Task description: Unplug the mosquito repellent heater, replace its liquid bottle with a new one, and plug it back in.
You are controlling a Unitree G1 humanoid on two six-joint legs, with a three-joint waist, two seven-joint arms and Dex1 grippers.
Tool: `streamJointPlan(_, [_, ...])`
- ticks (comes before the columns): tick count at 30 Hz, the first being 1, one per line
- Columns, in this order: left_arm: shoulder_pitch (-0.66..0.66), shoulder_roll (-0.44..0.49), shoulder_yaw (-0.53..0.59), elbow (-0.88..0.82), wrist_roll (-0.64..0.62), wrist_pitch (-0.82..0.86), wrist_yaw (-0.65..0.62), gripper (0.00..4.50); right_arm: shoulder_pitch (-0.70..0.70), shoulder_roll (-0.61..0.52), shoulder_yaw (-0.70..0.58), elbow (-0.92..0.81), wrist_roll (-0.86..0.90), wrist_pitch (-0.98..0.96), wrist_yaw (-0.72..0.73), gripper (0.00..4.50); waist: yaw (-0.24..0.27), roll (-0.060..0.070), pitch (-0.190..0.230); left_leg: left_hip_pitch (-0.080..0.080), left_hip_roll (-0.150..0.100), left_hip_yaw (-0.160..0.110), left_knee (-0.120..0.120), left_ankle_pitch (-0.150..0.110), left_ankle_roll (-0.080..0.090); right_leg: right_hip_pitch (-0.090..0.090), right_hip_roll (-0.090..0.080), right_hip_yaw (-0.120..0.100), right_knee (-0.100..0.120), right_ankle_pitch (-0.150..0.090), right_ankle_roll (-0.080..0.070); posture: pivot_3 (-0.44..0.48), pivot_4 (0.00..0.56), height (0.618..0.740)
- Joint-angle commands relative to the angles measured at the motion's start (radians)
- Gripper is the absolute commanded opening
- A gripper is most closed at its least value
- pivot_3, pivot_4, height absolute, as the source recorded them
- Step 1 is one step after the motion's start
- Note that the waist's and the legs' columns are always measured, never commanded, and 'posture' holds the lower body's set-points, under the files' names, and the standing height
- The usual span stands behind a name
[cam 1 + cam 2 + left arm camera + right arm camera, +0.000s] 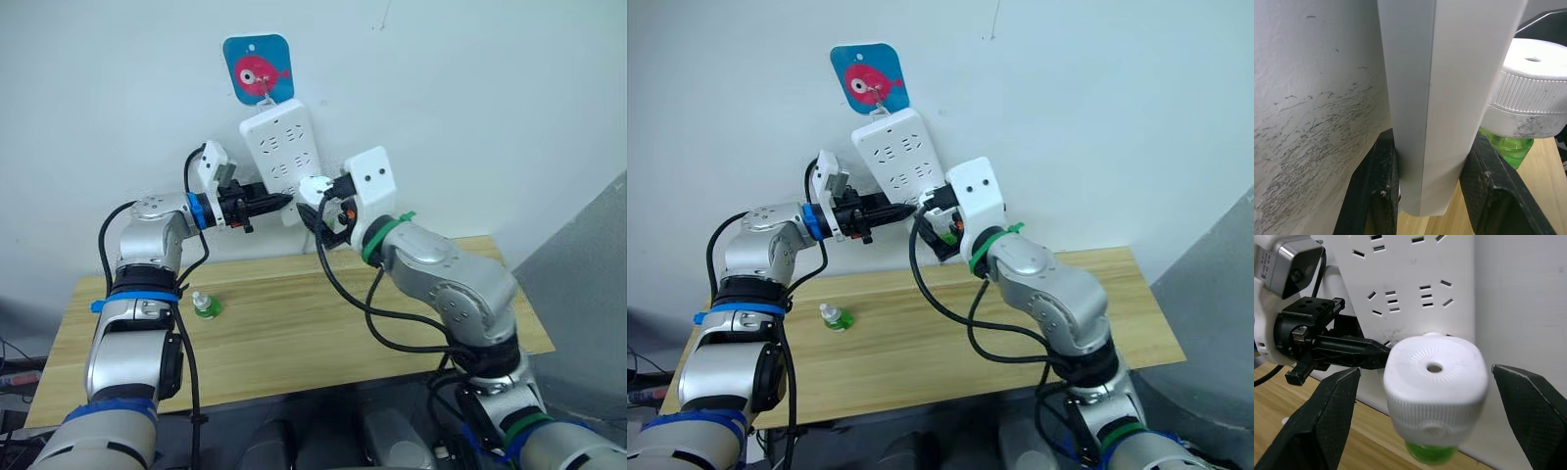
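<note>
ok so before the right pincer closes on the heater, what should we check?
1. Left pincer bracing the power strip: ok, its fingers clamp the strip's lower edge.
2. Right pincer open and straddling the heater: ok, one finger on each side, neither touching.
3. Heater seated in the strip: cannot tell, it sits against the strip's face but the prongs are hidden.
4. Green bottle fitted under the heater: ok.
5. Second bottle upright on the table, away from both arms: ok.
6. Which bottle is the new one: cannot tell.
</note>
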Motion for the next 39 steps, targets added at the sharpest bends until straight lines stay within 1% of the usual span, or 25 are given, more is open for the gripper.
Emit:
streamJointPlan(1, [0.003,-0.006,-0.011,-0.056,-0.018,-0.004,-0.018,1.30,-0.033,0.025,-0.006,0.038,-0.042,-0.048,0.030,4.50,-0.003,0.000,0.000,0.000,0.000,0.000,0.000,0.000,0.000,0.000,0.000,0.000,0.000,0.000,0.000,-0.327,0.179,0.740])
streamJointPlan(4, [0.006,-0.006,-0.010,-0.061,-0.019,-0.002,-0.016,1.30,-0.036,0.038,-0.019,0.064,-0.061,-0.053,0.046,3.92,-0.007,0.000,0.000,0.000,0.000,-0.001,0.000,0.000,0.000,0.000,0.000,-0.001,0.000,0.000,0.000,-0.324,0.180,0.740])
streamJointPlan(6, [0.008,-0.005,-0.007,-0.060,-0.018,-0.003,-0.015,1.30,-0.035,0.040,-0.030,0.065,-0.067,-0.048,0.057,3.23,-0.009,0.000,0.000,0.000,0.000,-0.001,0.000,0.000,0.000,0.000,0.000,-0.001,0.000,0.000,0.000,-0.325,0.180,0.740])
streamJointPlan(7, [0.009,-0.005,-0.006,-0.060,-0.019,-0.003,-0.013,1.30,-0.034,0.040,-0.035,0.064,-0.069,-0.045,0.062,2.96,-0.010,0.000,0.000,0.000,0.000,-0.001,0.000,0.000,0.000,0.000,-0.001,-0.001,0.001,0.000,0.000,-0.326,0.180,0.740])
streamJointPlan(13, [0.013,-0.005,-0.005,-0.037,-0.002,-0.037,0.007,1.30,-0.028,0.037,-0.049,0.017,-0.079,0.005,0.082,2.96,-0.014,0.000,0.000,0.000,-0.001,-0.001,0.000,0.000,0.000,0.000,-0.001,-0.001,0.001,0.000,0.000,-0.329,0.179,0.740])
streamJointPlan(17, [0.002,0.007,-0.003,0.011,0.016,-0.077,0.034,1.30,0.009,0.002,-0.114,-0.147,-0.022,0.160,0.100,2.96,-0.014,0.000,0.000,-0.001,-0.002,-0.003,0.000,0.000,0.000,0.000,-0.003,-0.003,0.000,0.000,0.000,-0.334,0.180,0.740])
streamJointPlan(23, [-0.014,0.020,-0.002,0.071,0.038,-0.134,0.073,1.30,0.028,-0.031,-0.199,-0.291,0.040,0.332,0.138,2.96,-0.022,0.001,0.000,-0.001,-0.003,-0.003,0.000,0.000,0.000,0.001,-0.004,-0.004,0.001,0.000,0.000,-0.346,0.181,0.740])
streamJointPlan(26, [0.006,0.034,0.008,0.060,0.034,-0.139,0.091,1.30,0.051,0.017,-0.287,-0.323,0.058,0.351,0.133,2.96,-0.023,0.001,0.000,0.001,-0.002,-0.003,0.001,0.000,0.000,0.001,-0.004,-0.004,0.003,0.000,0.000,-0.337,0.180,0.740])
streamJointPlan(29, [0.076,0.063,0.036,0.005,0.008,-0.145,0.073,1.30,0.069,0.102,-0.403,-0.330,0.070,0.346,0.105,2.96,-0.028,0.001,0.000,0.001,-0.002,-0.002,0.001,0.001,0.000,0.001,-0.003,-0.003,0.005,0.000,0.000,-0.330,0.180,0.740])
streamJointPlan(31, [0.138,0.087,0.047,-0.036,0.021,-0.194,0.092,2.02,0.064,0.166,-0.481,-0.330,0.078,0.356,0.087,2.96,-0.040,0.001,0.000,0.002,-0.001,-0.002,0.001,0.000,0.000,0.000,-0.003,-0.003,0.007,0.000,0.000,-0.316,0.178,0.740])
streamJointPlan(33, [0.210,0.111,0.051,-0.092,0.024,-0.224,0.100,2.57,0.046,0.211,-0.551,-0.329,0.091,0.373,0.075,2.96,-0.050,0.002,0.000,0.002,-0.001,0.000,-0.001,0.000,0.000,-0.003,-0.003,-0.001,0.010,0.000,0.000,-0.309,0.177,0.740])
streamJointPlan(36, [0.363,0.148,0.080,-0.219,0.013,-0.246,0.130,3.53,0.039,0.213,-0.602,-0.335,0.112,0.390,0.087,2.96,-0.052,0.003,0.000,0.002,0.000,0.000,-0.002,0.000,0.000,-0.006,-0.003,-0.002,0.012,0.000,0.000,-0.279,0.168,0.740])
streamJointPlan(39, [0.501,0.150,0.138,-0.387,-0.019,-0.263,0.196,4.49,0.035,0.235,-0.656,-0.340,0.146,0.394,0.094,2.96,-0.045,0.003,0.001,0.002,0.000,0.000,-0.003,0.000,0.000,-0.006,-0.003,-0.002,0.012,0.000,0.000,-0.250,0.159,0.740])
